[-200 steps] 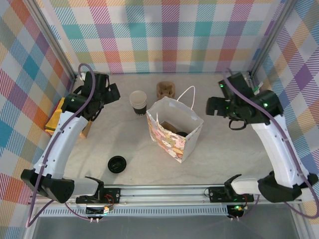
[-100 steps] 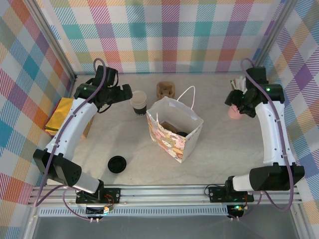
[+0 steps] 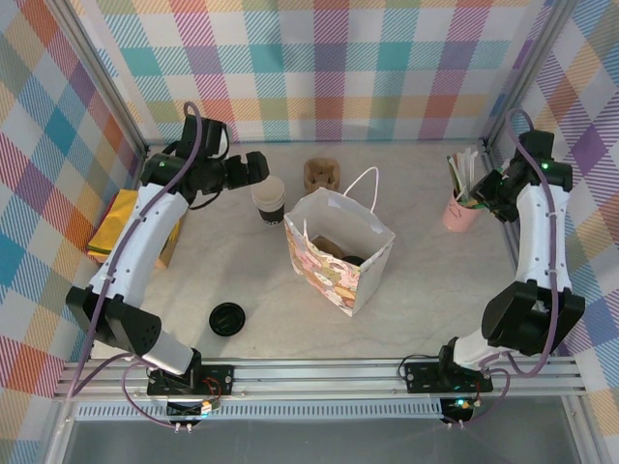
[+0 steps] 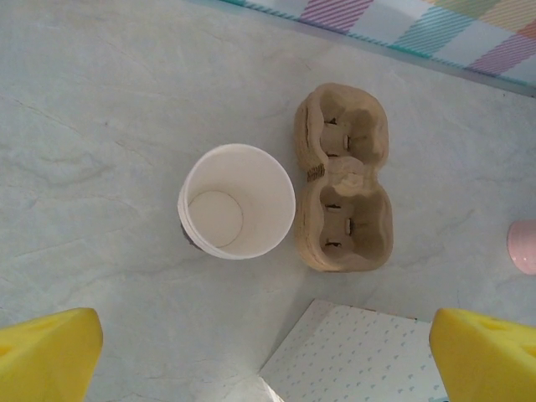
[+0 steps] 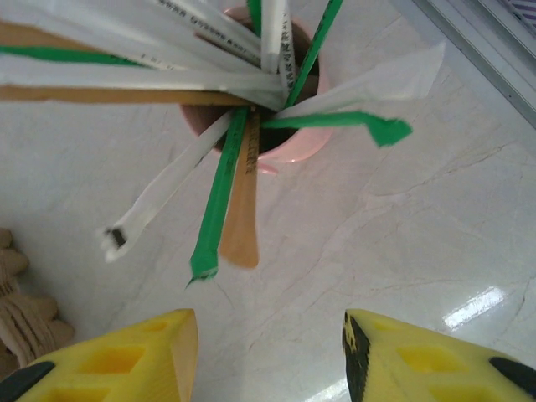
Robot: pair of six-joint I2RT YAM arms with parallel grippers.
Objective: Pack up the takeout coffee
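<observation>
- Takeout coffee (image 3: 354,260): only its round black plastic lid shows, inside the patterned paper bag (image 3: 324,275) at the middle of the table (image 3: 435,290).
- Left tool (image 3: 256,168): released, fingers wide, above the lidless white paper cup (image 3: 268,193) left of the bag.
- Right tool (image 5: 268,352): fingers apart, grasping nothing, over the pink cup of wrapped straws (image 3: 458,215), far right.

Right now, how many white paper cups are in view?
1: the open white cup stands beside the cardboard carrier, behind the paper bag and toward its left. The bag's inside is partly hidden, so another may sit there.
</observation>
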